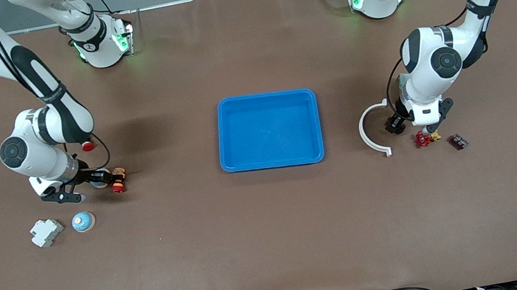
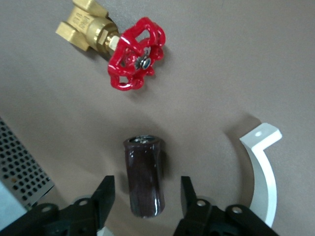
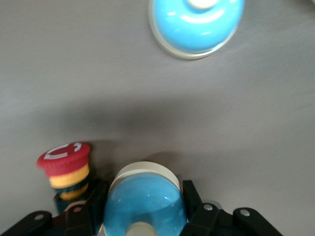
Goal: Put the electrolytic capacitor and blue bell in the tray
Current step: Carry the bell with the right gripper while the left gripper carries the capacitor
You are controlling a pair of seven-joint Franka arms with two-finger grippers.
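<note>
A blue bell (image 3: 142, 201) with a cream base sits between the fingers of my right gripper (image 3: 142, 191), which press on both its sides; in the front view this gripper (image 1: 95, 182) is low at the table toward the right arm's end. The electrolytic capacitor (image 2: 143, 174), a dark maroon cylinder, lies on the table between the fingers of my left gripper (image 2: 147, 186), with a gap on each side. In the front view the left gripper (image 1: 396, 124) hides it. The blue tray (image 1: 272, 164) stands mid-table with nothing in it.
A second blue bell (image 1: 83, 221) and a grey part (image 1: 45, 232) lie nearer the front camera than my right gripper. A red stop button (image 1: 117, 181) stands beside the held bell. A white curved bracket (image 1: 372, 131), a red-handled brass valve (image 1: 424, 139) and a dark block (image 1: 458, 141) surround my left gripper.
</note>
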